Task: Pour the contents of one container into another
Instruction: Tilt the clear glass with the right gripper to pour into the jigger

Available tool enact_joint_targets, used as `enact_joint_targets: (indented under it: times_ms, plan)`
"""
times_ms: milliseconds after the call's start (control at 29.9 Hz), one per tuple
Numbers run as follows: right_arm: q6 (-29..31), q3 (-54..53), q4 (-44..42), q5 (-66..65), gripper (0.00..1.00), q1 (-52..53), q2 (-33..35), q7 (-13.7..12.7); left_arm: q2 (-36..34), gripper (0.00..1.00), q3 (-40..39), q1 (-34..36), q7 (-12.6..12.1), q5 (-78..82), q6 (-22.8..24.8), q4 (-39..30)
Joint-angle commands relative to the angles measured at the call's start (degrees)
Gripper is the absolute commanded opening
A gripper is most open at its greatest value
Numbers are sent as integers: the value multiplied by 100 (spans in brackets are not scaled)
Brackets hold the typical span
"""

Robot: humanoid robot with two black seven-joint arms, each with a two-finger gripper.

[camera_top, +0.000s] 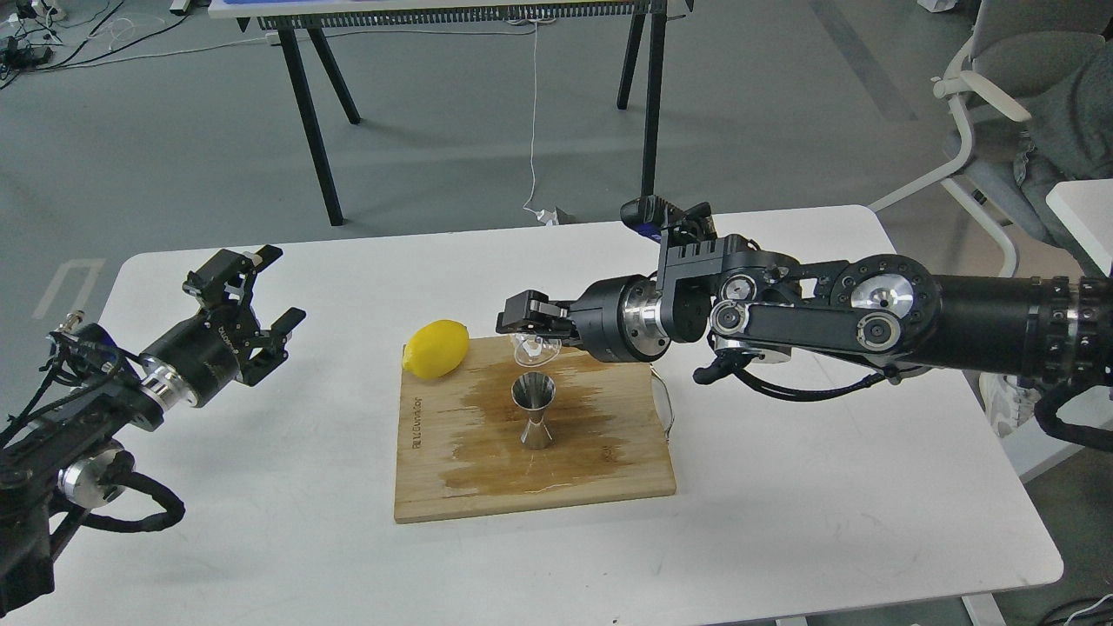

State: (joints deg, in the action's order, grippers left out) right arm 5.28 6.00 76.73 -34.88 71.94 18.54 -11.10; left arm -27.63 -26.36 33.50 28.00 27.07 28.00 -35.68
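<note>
A small clear glass cup hangs tipped just above and behind the steel jigger, held in my right gripper, which is shut on it. The hourglass jigger stands upright in the middle of a wooden board, on a dark wet stain. My right arm reaches in from the right, level over the board. My left gripper hovers open over the table's left side, far from both containers, with nothing between its fingers.
A yellow lemon lies on the board's back-left corner, close to the cup. The white table carries the board. A black-legged table stands behind, and an office chair at the far right.
</note>
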Motion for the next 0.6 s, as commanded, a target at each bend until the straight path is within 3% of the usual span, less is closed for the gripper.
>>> enact_joint_targets:
  times_ms: [0,568]
  plan:
    - [0,32,0,-54,24,13,0,186,-5,99,-1,-2,0,0,0,0]
    - [0,182,0,-730,24,13,88,723,12,99,8,-10,0,0,0,79]
